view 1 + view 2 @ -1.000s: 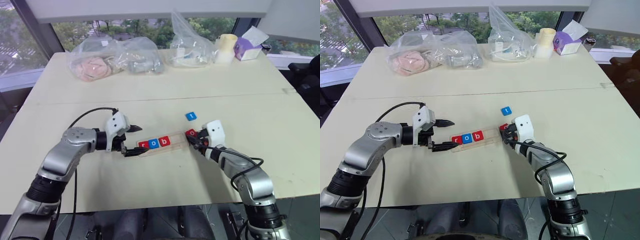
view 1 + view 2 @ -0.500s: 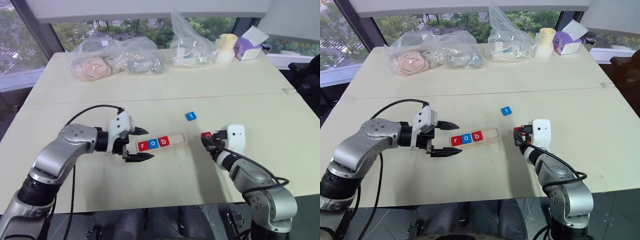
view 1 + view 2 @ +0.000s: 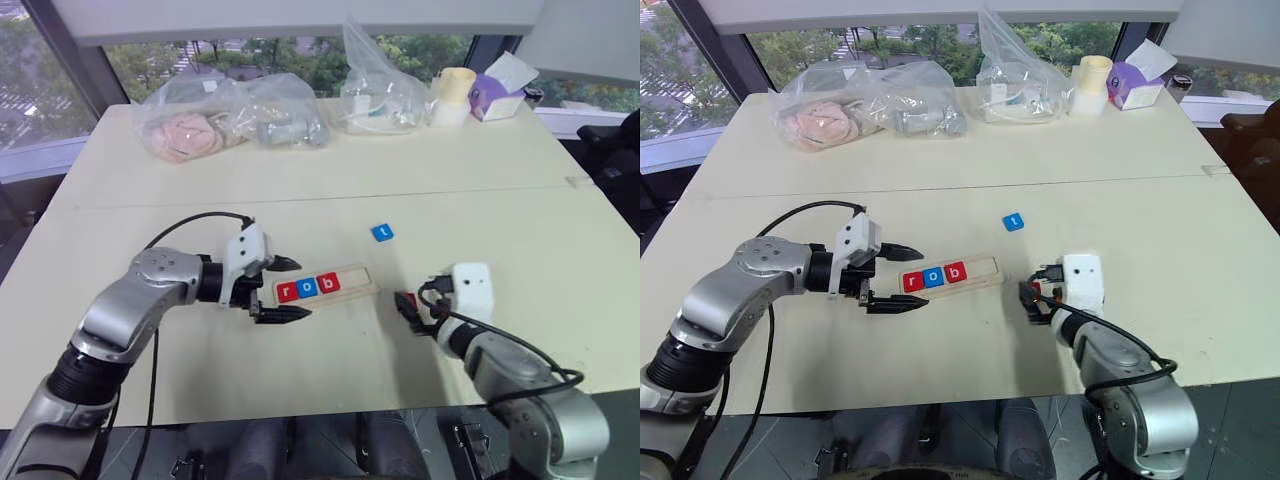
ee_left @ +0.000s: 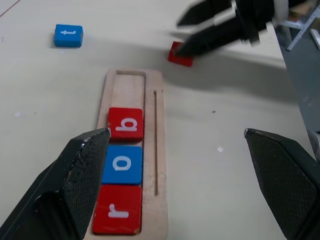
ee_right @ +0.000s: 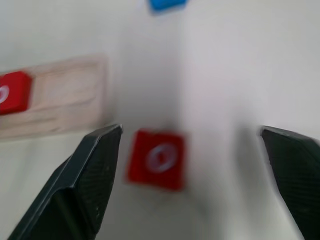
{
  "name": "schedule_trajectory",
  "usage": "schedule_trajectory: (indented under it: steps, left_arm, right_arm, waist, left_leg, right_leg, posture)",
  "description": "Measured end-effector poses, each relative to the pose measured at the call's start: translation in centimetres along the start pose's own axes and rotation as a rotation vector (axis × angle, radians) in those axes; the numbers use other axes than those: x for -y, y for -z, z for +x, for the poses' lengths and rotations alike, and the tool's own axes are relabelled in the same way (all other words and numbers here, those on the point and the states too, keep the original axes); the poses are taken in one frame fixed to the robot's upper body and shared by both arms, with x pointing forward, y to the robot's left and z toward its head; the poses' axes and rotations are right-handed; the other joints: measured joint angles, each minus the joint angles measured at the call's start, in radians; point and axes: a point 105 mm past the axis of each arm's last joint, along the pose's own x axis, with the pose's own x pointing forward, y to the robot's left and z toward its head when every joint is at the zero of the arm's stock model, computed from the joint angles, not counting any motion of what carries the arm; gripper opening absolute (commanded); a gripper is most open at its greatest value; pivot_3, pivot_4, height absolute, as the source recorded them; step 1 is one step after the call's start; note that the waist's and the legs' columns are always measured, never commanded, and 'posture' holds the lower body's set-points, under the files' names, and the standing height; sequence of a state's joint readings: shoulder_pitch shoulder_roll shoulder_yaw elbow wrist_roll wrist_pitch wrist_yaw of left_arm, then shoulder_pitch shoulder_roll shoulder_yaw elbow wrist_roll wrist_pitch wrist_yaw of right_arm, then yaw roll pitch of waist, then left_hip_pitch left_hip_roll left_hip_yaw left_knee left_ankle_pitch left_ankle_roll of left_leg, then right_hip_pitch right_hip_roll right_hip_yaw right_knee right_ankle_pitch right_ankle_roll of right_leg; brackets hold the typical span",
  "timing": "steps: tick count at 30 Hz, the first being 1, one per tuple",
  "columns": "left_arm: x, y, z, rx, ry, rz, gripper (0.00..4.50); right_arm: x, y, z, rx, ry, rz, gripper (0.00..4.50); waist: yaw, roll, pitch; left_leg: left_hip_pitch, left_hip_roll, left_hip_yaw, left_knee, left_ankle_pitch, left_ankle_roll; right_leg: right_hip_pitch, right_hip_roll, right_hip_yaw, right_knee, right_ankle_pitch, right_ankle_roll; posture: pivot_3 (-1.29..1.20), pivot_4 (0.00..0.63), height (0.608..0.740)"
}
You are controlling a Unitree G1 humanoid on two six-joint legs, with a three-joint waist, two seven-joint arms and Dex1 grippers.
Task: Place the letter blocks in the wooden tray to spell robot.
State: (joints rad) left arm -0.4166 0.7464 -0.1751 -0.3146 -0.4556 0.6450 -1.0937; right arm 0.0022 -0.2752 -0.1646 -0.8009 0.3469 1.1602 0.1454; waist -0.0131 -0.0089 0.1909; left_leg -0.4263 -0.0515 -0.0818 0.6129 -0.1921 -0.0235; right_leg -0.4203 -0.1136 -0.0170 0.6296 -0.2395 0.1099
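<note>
On the pale table (image 3: 500, 200), well back from its front edge, we see the tray (image 3: 322, 286) spelling r-o-b; our right gripper (image 5: 190, 175) gapes empty over the red tile (image 5: 156, 159) — it may regrasp crookedly — while our left gripper (image 4: 175, 180) waits wide, empty.

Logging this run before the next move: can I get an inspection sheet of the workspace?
Surface: pale table.
Job's things: wooden tray holds r, o, b; two slots free. Red o block lies on the table beyond the tray's free end; blue t block lies apart.
Clutter: plastic bags, cup, tissue box at far edge.
Grippers: left gripper open at the tray's r end; right gripper open over the o block.
Cables: black, on both arms.
Surroundings: windows.
</note>
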Motion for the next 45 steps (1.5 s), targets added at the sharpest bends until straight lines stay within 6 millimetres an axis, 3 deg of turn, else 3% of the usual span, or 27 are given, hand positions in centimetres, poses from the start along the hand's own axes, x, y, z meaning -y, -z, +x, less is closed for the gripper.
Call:
schedule_trajectory:
  steps: [4, 8, 12, 21, 24, 28, 29, 36, 42, 45]
  left_arm:
    - [2.2, 1.9, -1.9, -0.097, 0.13, -0.047, 4.5]
    - [3.3, 1.3, -2.9, -0.111, 0.216, -0.024, 4.5]
    - [3.1, 0.5, -3.7, -0.108, 0.201, -0.002, 4.5]
    - [2.8, 1.1, -4.7, -0.13, 0.094, -0.038, 4.5]
    - [3.3, 1.6, -4.9, -0.145, 0.081, -0.05, 4.5]
    - [3.9, 2.1, -5.3, -0.161, 0.062, -0.075, 4.5]
    - [3.9, 2.1, -5.4, -0.158, 0.054, -0.078, 4.5]
    - [3.6, 2.2, -5.6, -0.154, 0.031, -0.084, 4.5]
    - [2.5, 2.5, -5.9, -0.162, -0.002, -0.077, 4.5]
    - [2.0, 2.3, -5.9, -0.161, -0.016, -0.061, 4.5]
  right_arm:
    - [0.1, -0.9, -1.5, 0.019, -0.349, -0.289, 4.23]
    - [1.2, -0.3, -2.1, -0.017, -0.616, -0.385, 4.23]
    - [2.5, 0.5, -1.4, -0.063, -0.736, -0.497, 4.23]
    - [3.7, 1.5, 2.9, -0.075, -0.833, -0.653, 4.23]
    - [3.6, 1.3, 3.9, -0.05, -0.866, -0.66, 3.4]
    - [3.5, 1.6, 3.7, -0.052, -0.914, -0.666, 1.4]
    - [3.5, 1.6, 3.7, -0.051, -0.915, -0.667, 1.14]
    - [2.5, 0.5, 4.1, -0.028, -0.892, -0.661, 1.15]
    - [-1.6, -4.9, 5.4, 0.064, -0.974, -0.756, 1.15]
    - [-3.5, -4.6, 6.3, 0.024, -1.052, -0.78, 1.15]
  waist:
    - [-0.002, -0.001, 0.001]
    - [0.003, -0.001, 0.001]
    - [0.002, -0.003, 0.002]
    - [0.0, -0.003, 0.002]
    - [-0.002, -0.003, 0.003]
    - [0.001, -0.003, 0.003]
    - [0.002, -0.003, 0.003]
    - [-0.003, -0.003, 0.003]
    - [-0.002, -0.002, 0.003]
    - [0.003, -0.003, 0.003]
  left_leg:
    - [0.0, 0.001, 0.002, 0.0, -0.001, 0.001]
    - [0.0, 0.002, 0.002, 0.002, -0.001, 0.001]
    - [0.001, 0.003, 0.002, 0.003, -0.001, 0.001]
    - [0.001, 0.003, 0.003, 0.001, -0.001, 0.001]
    - [0.002, 0.004, 0.003, 0.002, -0.001, 0.001]
    - [0.004, 0.004, 0.002, 0.002, -0.001, 0.001]
    - [0.005, 0.004, 0.002, 0.002, -0.001, 0.001]
    - [0.006, 0.004, 0.002, 0.001, -0.001, 0.001]
    - [0.006, 0.006, 0.003, 0.001, -0.001, 0.001]
    - [0.004, 0.006, 0.003, 0.001, -0.001, 0.001]
  right_leg:
    - [0.001, 0.0, 0.0, -0.001, -0.002, 0.003]
    - [0.003, 0.0, -0.001, -0.002, -0.002, 0.003]
    - [0.004, 0.0, -0.001, -0.002, -0.002, 0.003]
    - [0.003, 0.001, -0.001, -0.002, 0.0, 0.0]
    - [0.004, 0.001, -0.001, -0.002, 0.0, 0.0]
    - [0.007, 0.001, -0.001, -0.002, 0.0, 0.0]
    - [0.007, 0.001, -0.001, -0.002, 0.0, 0.0]
    - [0.007, 0.001, 0.0, -0.001, 0.0, -0.001]
    - [0.005, 0.003, 0.0, -0.001, 0.001, -0.002]
    - [0.005, 0.003, 0.0, -0.002, 0.001, -0.001]
  posture:
    - [0.0, 0.15, 0.74]
    - [0.0, 0.15, 0.74]
    - [0.0, 0.15, 0.74]
    - [0.0, 0.15, 0.74]
    - [0.0, 0.15, 0.74]
    - [0.0, 0.15, 0.74]
    - [0.0, 0.15, 0.74]
    - [0.0, 0.15, 0.74]
    - [0.0, 0.15, 0.74]
    - [0.0, 0.15, 0.74]
